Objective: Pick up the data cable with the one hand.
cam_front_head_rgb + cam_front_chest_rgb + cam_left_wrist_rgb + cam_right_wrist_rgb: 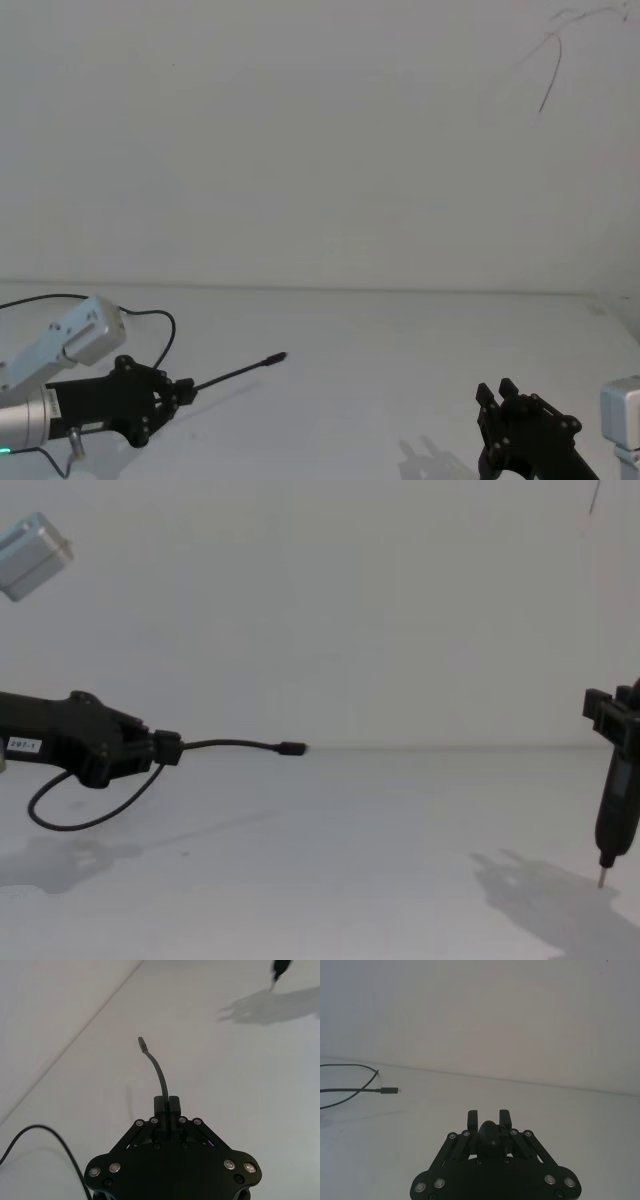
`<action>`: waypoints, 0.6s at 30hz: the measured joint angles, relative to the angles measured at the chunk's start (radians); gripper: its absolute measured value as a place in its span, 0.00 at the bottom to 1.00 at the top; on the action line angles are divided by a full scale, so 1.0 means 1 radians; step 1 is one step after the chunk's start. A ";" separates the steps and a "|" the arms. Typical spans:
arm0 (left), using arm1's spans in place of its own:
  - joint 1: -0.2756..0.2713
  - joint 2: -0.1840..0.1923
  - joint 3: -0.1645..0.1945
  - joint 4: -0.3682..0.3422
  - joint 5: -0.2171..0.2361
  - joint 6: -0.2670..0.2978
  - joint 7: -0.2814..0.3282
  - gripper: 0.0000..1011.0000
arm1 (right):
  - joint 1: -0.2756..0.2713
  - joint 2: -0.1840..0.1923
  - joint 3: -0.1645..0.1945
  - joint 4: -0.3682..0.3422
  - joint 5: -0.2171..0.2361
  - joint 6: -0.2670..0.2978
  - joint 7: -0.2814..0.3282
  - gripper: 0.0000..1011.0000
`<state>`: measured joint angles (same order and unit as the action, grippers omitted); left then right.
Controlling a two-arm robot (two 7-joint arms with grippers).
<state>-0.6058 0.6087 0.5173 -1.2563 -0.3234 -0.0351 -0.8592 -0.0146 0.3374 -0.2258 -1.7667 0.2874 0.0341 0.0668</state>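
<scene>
Left pincer [167,1101] around looping data cable [232,744]

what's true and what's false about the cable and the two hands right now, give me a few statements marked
1. The left hand is shut on the data cable. True.
2. The cable's plug lies flat on the table. False: it sticks out in the air ahead of the left hand, above the table.
3. The right hand is empty. False: it grips a slim pointed tool.
4. The tool's tip points down toward the table. True.
</scene>
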 joint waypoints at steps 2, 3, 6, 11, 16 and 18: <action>0.009 0.000 -0.002 -0.014 -0.024 -0.009 -0.022 0.05 | 0.000 0.000 0.000 0.000 0.000 0.000 0.000 0.25; 0.011 0.001 -0.003 -0.016 -0.031 -0.011 -0.028 0.05 | 0.000 0.000 0.000 0.000 0.000 0.000 0.000 0.25; 0.021 0.001 -0.003 -0.033 -0.061 -0.020 -0.060 0.05 | 0.000 0.000 0.000 0.000 0.000 0.000 0.000 0.25; 0.033 0.002 0.000 -0.054 -0.102 -0.028 -0.109 0.05 | 0.000 0.000 0.000 0.000 0.000 0.000 0.000 0.25; 0.043 0.003 0.013 -0.071 -0.142 -0.033 -0.168 0.05 | 0.000 0.000 0.000 0.000 0.000 0.000 0.000 0.25; 0.046 0.003 0.019 -0.078 -0.157 -0.034 -0.192 0.05 | 0.000 0.000 0.000 0.000 0.000 0.000 0.000 0.25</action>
<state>-0.5597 0.6114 0.5360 -1.3339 -0.4801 -0.0696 -1.0509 -0.0146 0.3375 -0.2258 -1.7667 0.2874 0.0341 0.0668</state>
